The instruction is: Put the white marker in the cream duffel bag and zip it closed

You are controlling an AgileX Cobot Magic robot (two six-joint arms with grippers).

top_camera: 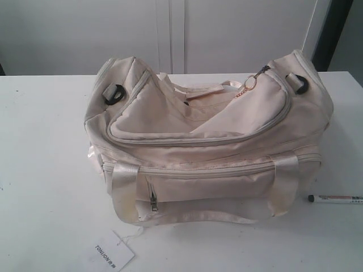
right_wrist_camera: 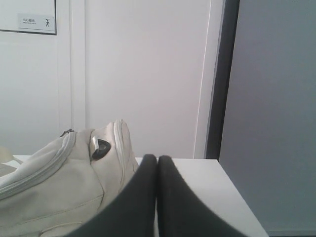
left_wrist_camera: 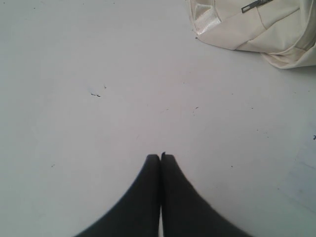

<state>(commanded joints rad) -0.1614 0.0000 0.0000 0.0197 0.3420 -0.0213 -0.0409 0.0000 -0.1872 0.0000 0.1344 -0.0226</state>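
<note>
On the white table (top_camera: pixel 45 170), at the exterior view's right edge, the white marker (top_camera: pixel 336 198) is lying flat. Its black cap is pointing toward the cream duffel bag (top_camera: pixel 210 136), near it but apart. I am reading "TONLION" on the bag's hang tag (top_camera: pixel 110 253); the marker's print is too small to read. Both grippers are sitting clenched on nothing, the left gripper (left_wrist_camera: pixel 160 157) above the tabletop and the right gripper (right_wrist_camera: pixel 157 158) beside the bag's end. A wall sign (right_wrist_camera: pixel 36 21) is showing a walking figure, its text illegible.
</note>
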